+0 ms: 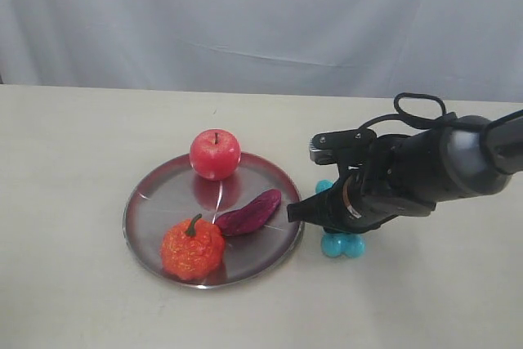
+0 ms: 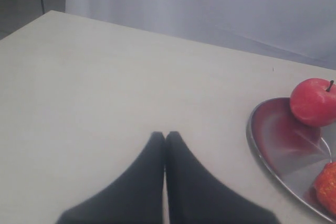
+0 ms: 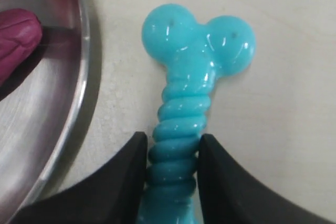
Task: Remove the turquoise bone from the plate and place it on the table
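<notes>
The turquoise bone [image 3: 184, 114] lies off the plate, just beside its rim, and seems to rest on the beige table [image 1: 82, 136]. My right gripper [image 3: 173, 148] is shut on the bone's ribbed shaft, with both black fingers pressing its sides. In the exterior view the right gripper [image 1: 331, 218] covers the shaft, and only the knobbed ends of the bone [image 1: 343, 244] show. The round silver plate [image 1: 163, 198] sits left of it. My left gripper [image 2: 165, 136] is shut on nothing, over bare table left of the plate [image 2: 278, 145].
On the plate are a red apple [image 1: 215, 154], an orange bumpy fruit [image 1: 192, 248] and a dark purple vegetable [image 1: 248, 212]. A pale curtain hangs behind the table. The plate's rim [image 3: 79, 103] runs close beside the bone.
</notes>
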